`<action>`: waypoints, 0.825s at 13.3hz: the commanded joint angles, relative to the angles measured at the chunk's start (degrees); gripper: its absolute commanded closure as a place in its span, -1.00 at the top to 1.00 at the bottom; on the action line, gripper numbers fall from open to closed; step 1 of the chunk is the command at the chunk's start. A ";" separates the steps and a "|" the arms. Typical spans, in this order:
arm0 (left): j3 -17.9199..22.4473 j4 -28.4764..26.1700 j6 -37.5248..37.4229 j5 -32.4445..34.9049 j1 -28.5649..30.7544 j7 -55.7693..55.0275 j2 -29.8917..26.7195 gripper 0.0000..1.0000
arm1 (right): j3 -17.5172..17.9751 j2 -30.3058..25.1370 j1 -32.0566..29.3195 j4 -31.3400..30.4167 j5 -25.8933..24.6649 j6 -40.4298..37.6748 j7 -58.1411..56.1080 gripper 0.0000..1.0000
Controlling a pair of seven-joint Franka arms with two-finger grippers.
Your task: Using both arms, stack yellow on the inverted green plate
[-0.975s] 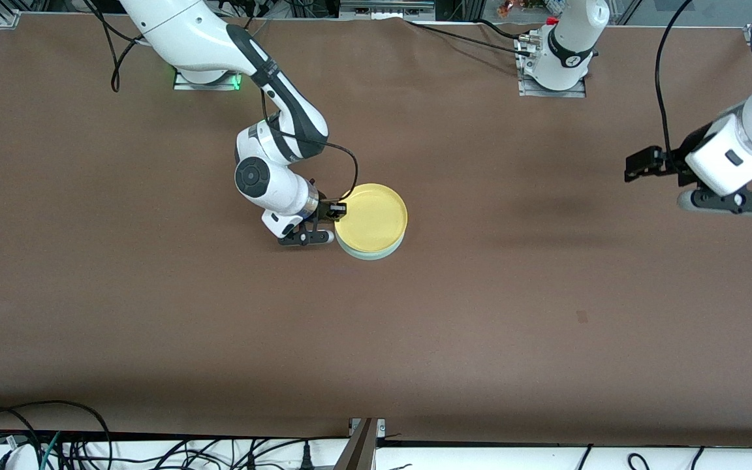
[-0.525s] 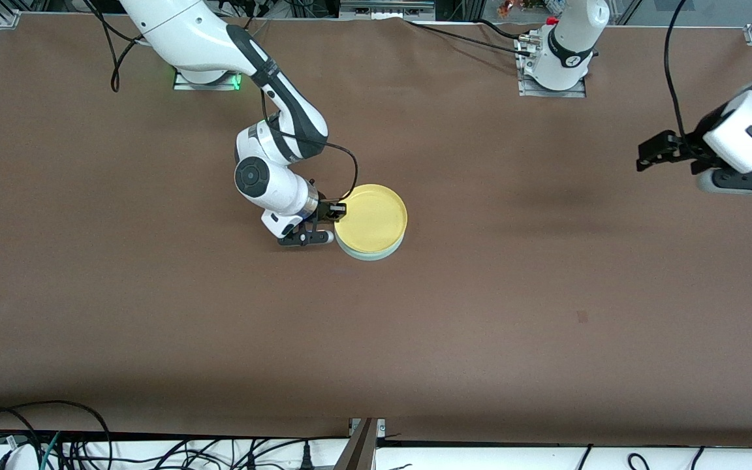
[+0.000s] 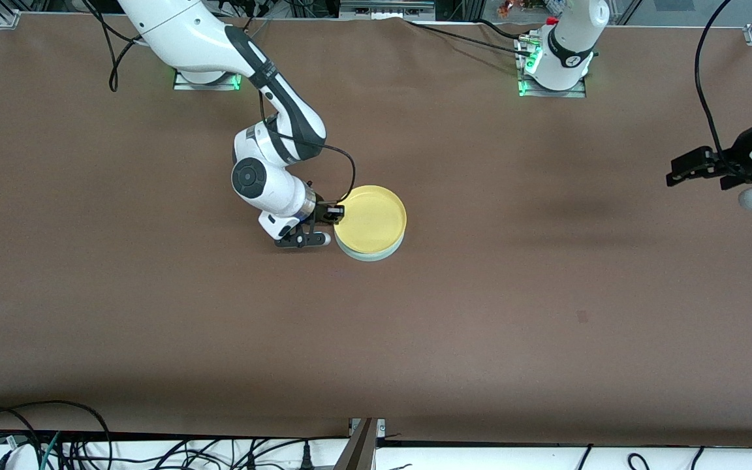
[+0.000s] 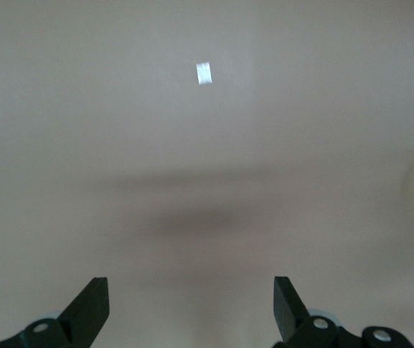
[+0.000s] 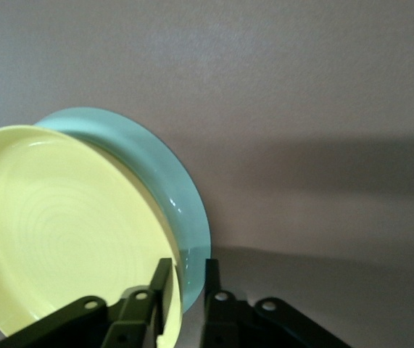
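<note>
The yellow plate (image 3: 371, 219) sits upright on the upturned pale green plate (image 3: 369, 256), whose rim shows under it, toward the right arm's end of the table. My right gripper (image 3: 333, 212) is at the plates' rim. In the right wrist view its fingers (image 5: 187, 264) straddle the yellow plate's (image 5: 61, 232) rim, slightly apart, with the green plate (image 5: 170, 181) showing in the gap. My left gripper (image 3: 679, 171) is open and empty, up over the bare left-arm end of the table (image 4: 190, 286).
The brown table cloth (image 3: 480, 294) carries only a small tape mark (image 3: 581, 316), which also shows in the left wrist view (image 4: 204, 73). Cables lie along the edge nearest the front camera (image 3: 56, 437).
My left arm has swung away toward its own end of the table. My right gripper has shifted very slightly off from the plates, which have stayed put.
</note>
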 commanded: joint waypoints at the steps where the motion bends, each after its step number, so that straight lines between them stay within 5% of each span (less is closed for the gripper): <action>1: -1.04 1.18 -2.62 2.87 0.00 0.82 -0.39 1.00 | -1.63 -2.82 -0.26 0.48 -0.11 -1.74 -0.27 1.00; 6: -0.69 1.53 0.46 2.26 0.26 0.47 -0.31 1.00 | -11.73 -3.71 -0.26 15.66 -5.71 -26.23 -1.15 1.00; 11: -0.87 1.53 3.01 2.52 0.18 0.56 -0.04 1.00 | -22.89 -5.11 -0.26 23.76 -6.26 -40.04 -12.64 1.00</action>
